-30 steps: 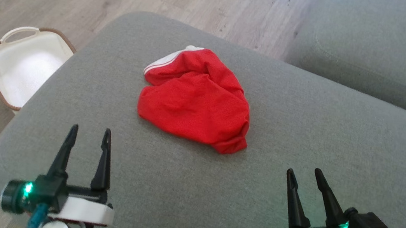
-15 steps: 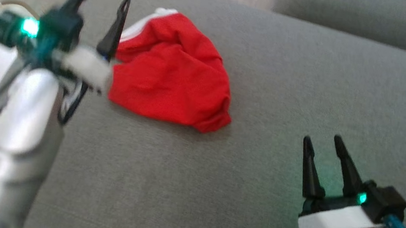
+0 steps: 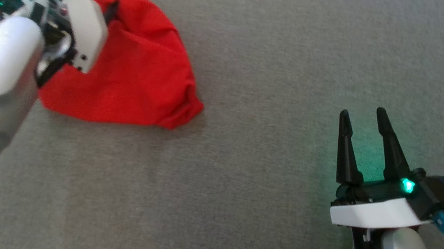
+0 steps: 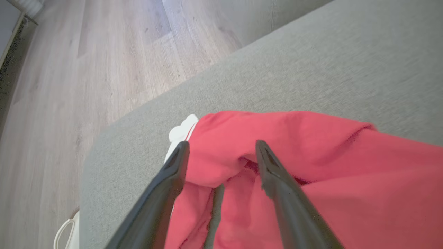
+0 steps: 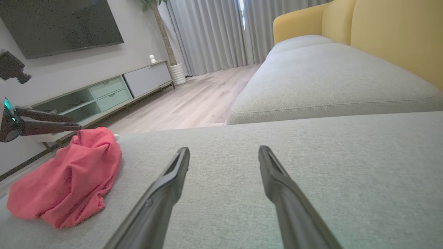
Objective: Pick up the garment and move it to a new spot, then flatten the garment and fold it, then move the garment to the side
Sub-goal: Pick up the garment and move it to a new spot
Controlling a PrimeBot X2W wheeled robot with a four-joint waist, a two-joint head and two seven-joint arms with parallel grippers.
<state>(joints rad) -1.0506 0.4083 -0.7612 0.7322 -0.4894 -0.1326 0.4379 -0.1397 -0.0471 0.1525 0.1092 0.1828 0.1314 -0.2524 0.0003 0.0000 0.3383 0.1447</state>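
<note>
**While the left gripper (image 4: 221, 143) hangs at the garment (image 4: 328, 166), neither tool grips anything**

As its own wrist camera shows, the left gripper has its two dark fingers spread wide, one on either side of a raised fold of the red garment. No cloth is pinched between them. Whether the tips press into the fabric or stand just clear of it cannot be told, because the cloth is blurred there. In the head view most of this gripper is hidden behind its white wrist plate and pale forearm, and just one finger (image 3: 111, 10) peeks out against the red. The right wrist view catches it at the left edge, cut off, with its fingers lying just above the garment's top.

The right gripper (image 3: 362, 112) sits well apart from the garment, low on the right. Its fingers are equally wide, with bare grey cushion (image 3: 240, 178) between them and nothing in its grasp.

The garment lies crumpled on the cushion, near the cushion's edge in the left wrist view, with a white trim (image 4: 180, 131) showing at its far corner. In the head view the left arm covers part of it, so its full outline is not seen. Past the cushion's edge lies wooden floor (image 4: 104, 69). A white basket handle (image 4: 64, 231) is cropped at the bottom corner of the left wrist view.
</note>
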